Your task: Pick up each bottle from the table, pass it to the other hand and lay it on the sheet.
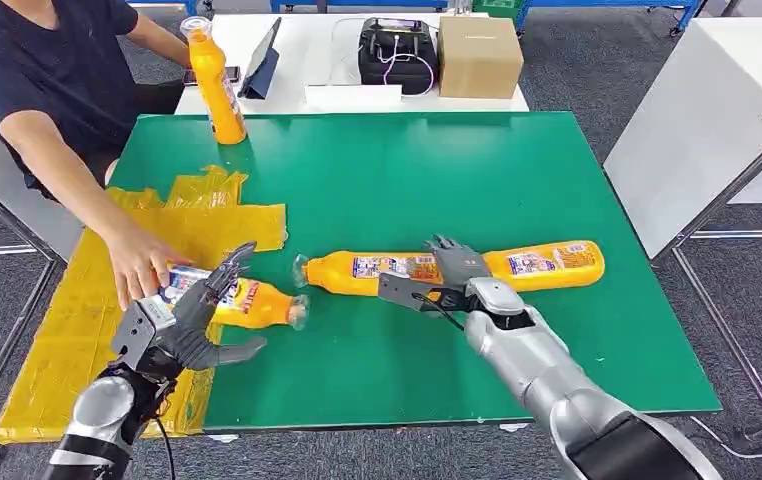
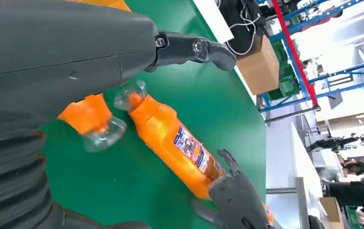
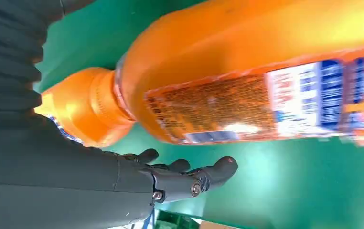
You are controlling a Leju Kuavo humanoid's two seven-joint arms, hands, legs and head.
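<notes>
Three orange bottles lie on the green table (image 1: 407,170). One (image 1: 252,303) rests at the edge of the yellow sheet (image 1: 77,320), its cap toward the table's middle; a person's hand (image 1: 137,262) holds its base. My left hand (image 1: 192,325) is spread against its near side without gripping it, its thumb (image 2: 189,47) ending short of the neck (image 2: 91,117). A second bottle (image 1: 367,270) (image 2: 175,143) and a third (image 1: 547,262) lie in line at the centre. My right hand (image 1: 452,272) (image 2: 235,198) lies between them, fingers (image 3: 189,179) stretched out beside the orange body (image 3: 247,52).
A fourth orange bottle (image 1: 215,85) stands upright at the far left corner of the green table. Behind it, a white table carries a cardboard box (image 1: 479,55) and a black device (image 1: 395,50). The person sits at the far left. Another white table (image 1: 707,110) stands to the right.
</notes>
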